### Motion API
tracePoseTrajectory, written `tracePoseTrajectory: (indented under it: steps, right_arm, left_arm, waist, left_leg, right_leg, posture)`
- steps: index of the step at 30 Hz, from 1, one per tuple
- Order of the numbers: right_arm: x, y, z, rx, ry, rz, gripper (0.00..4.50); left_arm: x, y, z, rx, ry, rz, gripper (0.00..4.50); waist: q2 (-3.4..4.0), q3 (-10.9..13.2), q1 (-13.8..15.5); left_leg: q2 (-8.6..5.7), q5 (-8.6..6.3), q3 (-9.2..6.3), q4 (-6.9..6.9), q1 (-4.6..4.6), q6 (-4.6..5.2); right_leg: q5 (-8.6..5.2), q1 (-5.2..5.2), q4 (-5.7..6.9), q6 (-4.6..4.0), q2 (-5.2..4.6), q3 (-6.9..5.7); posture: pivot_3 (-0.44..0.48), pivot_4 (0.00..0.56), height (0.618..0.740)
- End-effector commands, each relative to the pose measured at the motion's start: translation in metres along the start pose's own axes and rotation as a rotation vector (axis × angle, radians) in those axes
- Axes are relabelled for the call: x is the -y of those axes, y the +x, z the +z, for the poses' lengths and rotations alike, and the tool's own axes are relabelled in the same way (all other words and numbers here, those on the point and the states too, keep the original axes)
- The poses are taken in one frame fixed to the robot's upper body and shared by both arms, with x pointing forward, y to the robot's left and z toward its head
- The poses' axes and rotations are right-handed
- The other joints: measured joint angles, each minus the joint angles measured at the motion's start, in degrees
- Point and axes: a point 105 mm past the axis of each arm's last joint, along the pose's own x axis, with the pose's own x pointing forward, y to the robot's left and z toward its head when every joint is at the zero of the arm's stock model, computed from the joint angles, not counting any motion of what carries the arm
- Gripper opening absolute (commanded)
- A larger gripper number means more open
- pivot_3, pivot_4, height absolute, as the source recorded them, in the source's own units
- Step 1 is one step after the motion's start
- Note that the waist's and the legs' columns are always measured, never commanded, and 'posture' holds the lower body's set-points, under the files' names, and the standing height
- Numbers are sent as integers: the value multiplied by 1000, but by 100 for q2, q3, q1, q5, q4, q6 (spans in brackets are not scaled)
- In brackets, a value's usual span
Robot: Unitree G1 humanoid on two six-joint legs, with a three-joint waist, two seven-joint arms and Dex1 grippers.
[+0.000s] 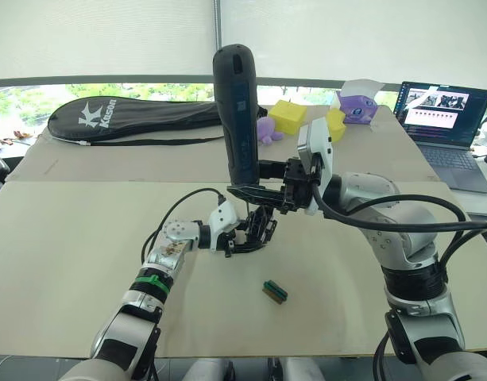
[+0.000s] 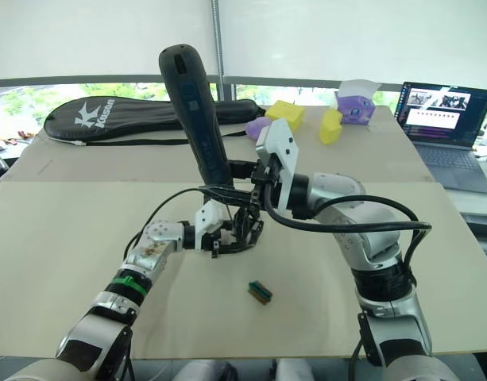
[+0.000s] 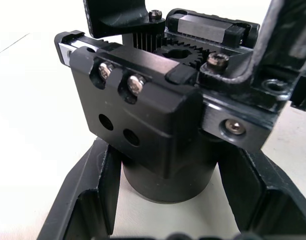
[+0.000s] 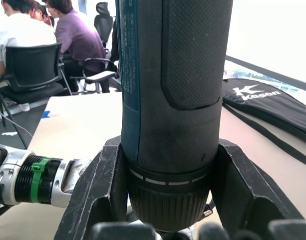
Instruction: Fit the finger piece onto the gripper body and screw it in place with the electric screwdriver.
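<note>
Firmly, right tool (image 1: pixel 255 193) clamping electric screwdriver (image 1: pixel 237 111), upright

A pale beige tabletop (image 1: pixel 84 238) is being seen, made of boards butted together along a seam. A small green-and-brown block (image 1: pixel 275 291) is lying on its near part. Along the far edge, a black racket bag (image 1: pixel 140 117) is lying flat, with yellow blocks (image 1: pixel 287 116) and a purple toy (image 1: pixel 357 107) beside it. An open laptop (image 1: pixel 448 127) is resting at the far right corner.
</note>
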Motion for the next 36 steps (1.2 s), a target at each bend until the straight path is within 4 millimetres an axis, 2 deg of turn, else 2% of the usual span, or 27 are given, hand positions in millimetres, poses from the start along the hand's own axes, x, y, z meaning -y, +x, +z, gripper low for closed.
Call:
tracePoseTrajectory:
  steps: [1,36]
  right_arm:
    - [-4,-2,18,64,-73,10,1918]
    - [-5,1,12,49,-80,28,1918]
  left_arm:
    - [1,1,8,10,28,-22,2303]
    - [2,1,8,12,24,-18,2303]
  waist:
    - [0,0,0]
    - [0,0,0]
  left_leg:
    - [0,0,0,0,0,0]
    - [0,0,0,0,0,0]
  right_leg:
    - [0,0,0,0,0,0]
    - [0,0,0,0,0,0]
  posture:
    - [0,150,740]
    - [0,150,740]
